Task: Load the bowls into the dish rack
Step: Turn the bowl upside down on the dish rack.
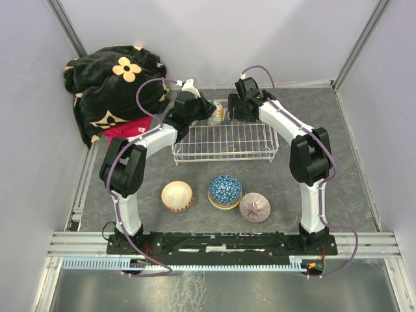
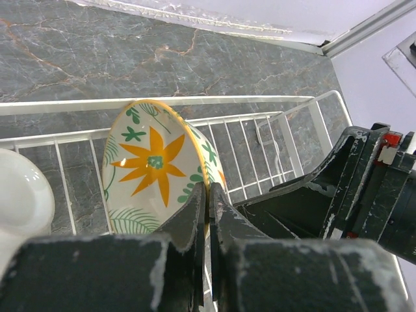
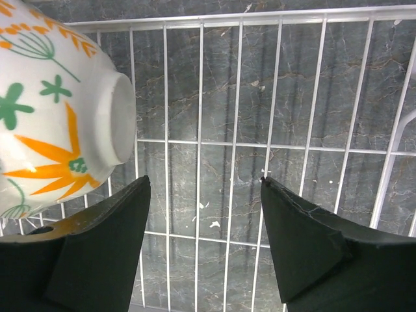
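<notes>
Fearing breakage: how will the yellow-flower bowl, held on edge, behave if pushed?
The bowl looks glazed ceramic: probably stiff, slippery, chip-prone against the dish rack wires. On edge, pinched at its rim by the left end effector, it may pivot or roll.

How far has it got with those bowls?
Done: one white bowl that I can see in the rack. In hand: the left gripper holds the flower bowl by its rim over the rack's far side; the right gripper hovers open. Left: cream bowl, blue stack and pink bowl on the table.
</notes>
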